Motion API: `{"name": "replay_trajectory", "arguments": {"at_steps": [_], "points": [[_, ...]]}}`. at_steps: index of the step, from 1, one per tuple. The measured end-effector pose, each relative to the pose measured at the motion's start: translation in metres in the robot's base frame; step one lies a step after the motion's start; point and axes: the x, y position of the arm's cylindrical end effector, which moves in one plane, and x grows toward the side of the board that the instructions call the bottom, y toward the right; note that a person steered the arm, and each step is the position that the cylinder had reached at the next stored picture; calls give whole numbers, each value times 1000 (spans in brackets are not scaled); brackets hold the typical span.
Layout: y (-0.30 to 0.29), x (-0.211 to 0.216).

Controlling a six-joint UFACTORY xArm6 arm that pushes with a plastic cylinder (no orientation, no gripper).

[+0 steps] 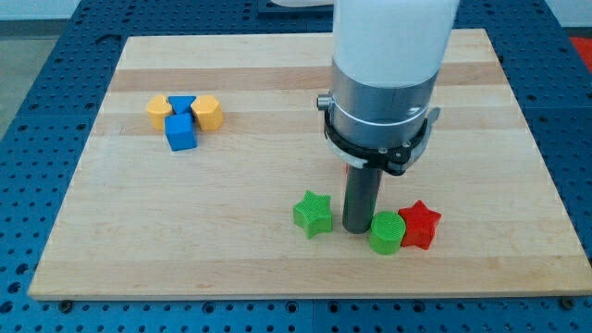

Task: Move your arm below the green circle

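The green circle (386, 232) lies near the board's bottom edge, right of centre. A red star (421, 224) touches its right side. A green star (313, 214) lies to its left. My tip (356, 228) is down on the board between the green star and the green circle, just at the circle's upper left and very close to it. The arm's wide white and metal body hangs above it and hides the board behind.
At the upper left sits a tight cluster: a yellow block (159, 111), a blue triangle (182, 103), a yellow hexagon (208, 112) and a blue cube (181, 133). A small red piece (347, 167) shows behind the rod. The wooden board's bottom edge (305, 289) runs just below the circle.
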Motion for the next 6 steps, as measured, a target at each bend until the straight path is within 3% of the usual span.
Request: {"name": "replay_trajectory", "arguments": {"at_steps": [2, 4, 5, 6], "points": [[19, -53], [157, -42], [181, 15], [169, 70]]}}
